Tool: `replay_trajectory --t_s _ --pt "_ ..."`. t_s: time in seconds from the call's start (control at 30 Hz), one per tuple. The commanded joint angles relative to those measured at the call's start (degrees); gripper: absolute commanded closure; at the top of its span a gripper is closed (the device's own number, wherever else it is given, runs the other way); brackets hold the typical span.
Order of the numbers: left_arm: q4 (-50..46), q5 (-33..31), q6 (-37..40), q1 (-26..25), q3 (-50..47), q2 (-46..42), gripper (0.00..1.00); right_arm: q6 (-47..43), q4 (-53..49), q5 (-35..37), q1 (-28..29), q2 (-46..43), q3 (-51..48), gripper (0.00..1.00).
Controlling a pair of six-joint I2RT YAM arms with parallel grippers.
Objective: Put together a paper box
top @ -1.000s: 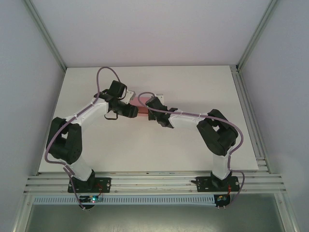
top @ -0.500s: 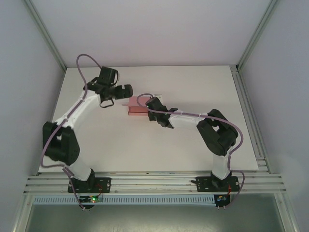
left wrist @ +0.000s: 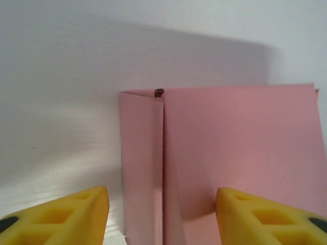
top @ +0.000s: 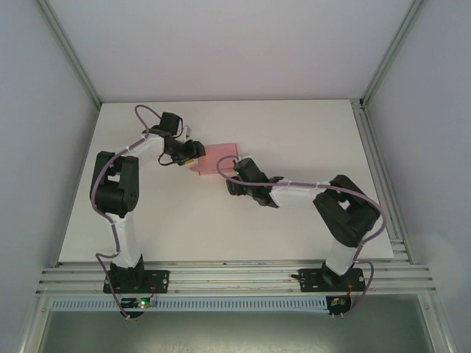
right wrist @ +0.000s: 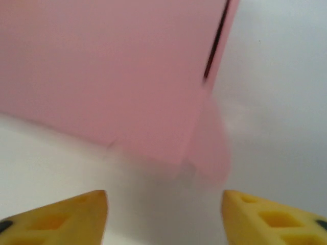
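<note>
Box: small folded pink card box (top: 219,157), lying on the white worktop (top: 309,132), upper centre of the overhead frame.
Left tool (left wrist: 162,199): spread, set astride the box's folded corner; no pinch is seen.
Right tool (right wrist: 163,196): spread and empty, with the box just ahead in the upper half of its frame.
Step judged: a side panel is to be squared.
Advice: the crease should be centred between the fingers, and the thin card pressed lightly while steadied from the opposite side.
</note>
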Motion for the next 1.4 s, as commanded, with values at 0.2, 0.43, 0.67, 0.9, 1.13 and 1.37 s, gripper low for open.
replay_trajectory --t_s 0.2,0.43,0.67,0.9,1.13,1.37 --pt "2.13 2.26 1.51 0.32 -3.36 2.07 0.57 -4.95 6.44 -17.97 -3.60 -9.37 -5.16 0.02" --pt "4.87 5.46 0.88 0.41 -4.06 2.70 0.75 3.00 13.01 -17.26 -11.81 -8.03 -3.11 0.02" --pt "18.16 16.45 -2.05 0.41 -10.26 0.62 0.88 13.44 18.87 -25.92 -19.65 -2.36 -0.62 0.02" --pt "25.44 19.41 -4.91 0.57 -14.18 -1.33 0.88 14.70 12.87 -34.05 -20.87 2.86 3.24 0.04" --pt "31.52 22.39 -7.31 0.71 -16.50 -0.62 0.89 18.14 5.24 -41.50 -20.85 8.00 6.65 0.13" --pt "29.11 20.90 -5.30 0.82 -16.48 -1.24 0.89 21.38 9.39 -45.05 -20.88 10.43 6.93 0.16"
